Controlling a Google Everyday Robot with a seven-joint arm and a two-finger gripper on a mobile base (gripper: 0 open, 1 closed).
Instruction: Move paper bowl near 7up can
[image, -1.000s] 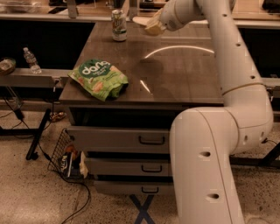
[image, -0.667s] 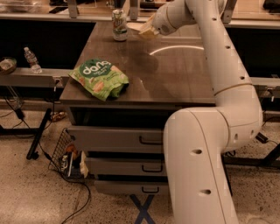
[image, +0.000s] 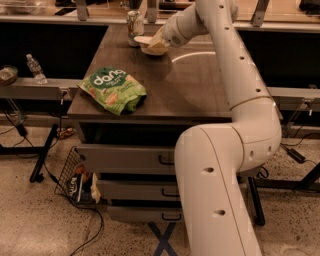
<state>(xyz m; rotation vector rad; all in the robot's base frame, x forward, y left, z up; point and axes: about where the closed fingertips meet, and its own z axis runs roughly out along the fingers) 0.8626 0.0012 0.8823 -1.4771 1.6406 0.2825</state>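
The off-white paper bowl (image: 148, 44) rests low on the dark table top, at the far edge, just right of the 7up can (image: 134, 28). The can stands upright, pale silver-green with a metal top. My gripper (image: 159, 42) is at the end of the white arm that reaches over the table from the right. It is opening at the right side of the bowl's rim. The fingertips are partly hidden behind the bowl.
A green chip bag (image: 113, 90) lies near the table's front left corner. A clear water bottle (image: 35, 69) and a small dark bowl (image: 7, 74) sit on the low shelf to the left. Drawers (image: 125, 159) are below the table top.
The arm has swung left and down, carrying the paper bowl from the right of the far edge to a spot right beside the 7up can.
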